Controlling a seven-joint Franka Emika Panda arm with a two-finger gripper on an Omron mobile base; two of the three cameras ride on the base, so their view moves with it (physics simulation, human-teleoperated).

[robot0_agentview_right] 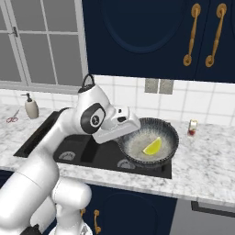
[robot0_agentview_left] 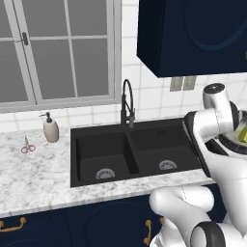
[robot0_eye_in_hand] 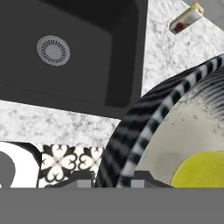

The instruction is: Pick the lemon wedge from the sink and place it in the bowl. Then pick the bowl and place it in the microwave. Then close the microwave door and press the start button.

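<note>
My gripper [robot0_eye_in_hand: 112, 180] is shut on the near rim of the bowl [robot0_eye_in_hand: 144, 118], one fingertip on each side of the striped dark edge. The bowl [robot0_agentview_right: 149, 142] hangs tilted above the right end of the black sink [robot0_agentview_right: 92, 153], with my hand at its left side. The yellow lemon wedge [robot0_agentview_right: 153, 146] lies inside the bowl, also seen as the lemon wedge [robot0_eye_in_hand: 203, 170] in the hand view. In the left base view a sliver of the bowl [robot0_agentview_left: 240, 140] shows behind my arm. The microwave and its door are out of view.
A gooseneck faucet [robot0_agentview_left: 127, 103] stands behind the sink [robot0_agentview_left: 130, 149]. A soap dispenser [robot0_agentview_left: 50, 129] and scissors [robot0_agentview_left: 27, 146] lie on the marble counter to the left. A small jar [robot0_agentview_right: 192, 127] stands to the right of the bowl. Dark blue cabinets [robot0_agentview_right: 151, 36] hang overhead.
</note>
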